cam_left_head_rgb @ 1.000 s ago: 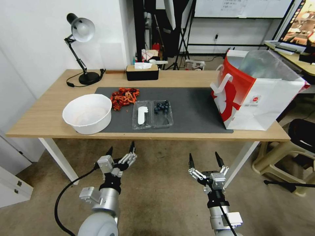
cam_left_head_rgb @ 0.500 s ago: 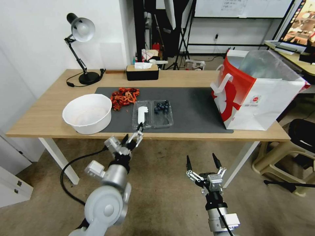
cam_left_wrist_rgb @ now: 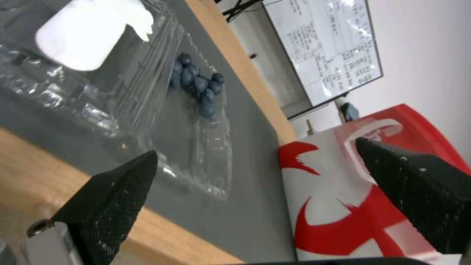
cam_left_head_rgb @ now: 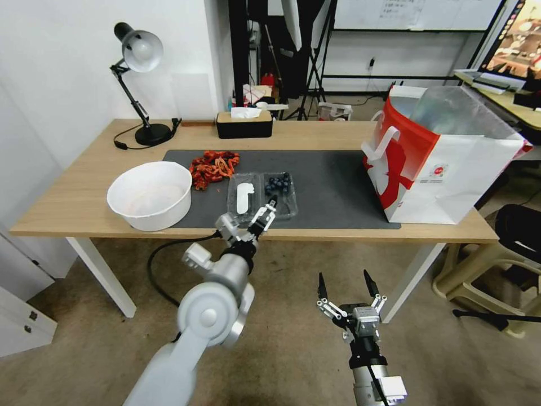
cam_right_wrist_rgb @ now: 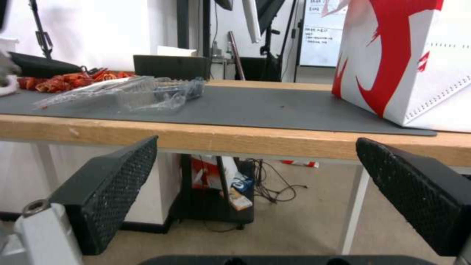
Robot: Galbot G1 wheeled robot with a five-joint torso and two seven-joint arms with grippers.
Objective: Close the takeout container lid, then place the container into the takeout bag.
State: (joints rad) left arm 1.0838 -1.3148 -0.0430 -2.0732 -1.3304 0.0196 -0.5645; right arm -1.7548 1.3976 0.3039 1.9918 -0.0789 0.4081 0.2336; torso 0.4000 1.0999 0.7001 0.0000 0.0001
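A pale wooden bench [cam_left_head_rgb: 73, 203] on white legs carries a dark grey mat [cam_left_head_rgb: 327, 186] across its middle. On the mat, at about the centre, the takeout container [cam_left_head_rgb: 280, 197] lies opened flat: its berry half holds a small cluster of dark blue berries [cam_left_head_rgb: 278, 183], and the lid [cam_left_head_rgb: 243, 198] with its white oblong label is spread beside it toward 9 o'clock. A heap of red dried pieces [cam_left_head_rgb: 213, 166] sits at 11 o'clock from the container, and a round white bowl [cam_left_head_rgb: 150, 194] stands at 9 o'clock, half on the mat's edge. At 3 o'clock, well apart, the takeout bag [cam_left_head_rgb: 445, 163] stands upright and open, its foil lining showing. Toward 12 o'clock is a black tissue box [cam_left_head_rgb: 244, 124], and toward 10 o'clock a black desk lamp [cam_left_head_rgb: 138, 84] near the white wall.

The left hand [cam_left_head_rgb: 260, 217] hovers over the bench's near edge just in front of the container, fingers spread wide and holding nothing. The right hand [cam_left_head_rgb: 344, 285] hangs low before the bench above the brown floor, likewise wide open and empty. Behind the bench are light stands, a whiteboard and a second desk.
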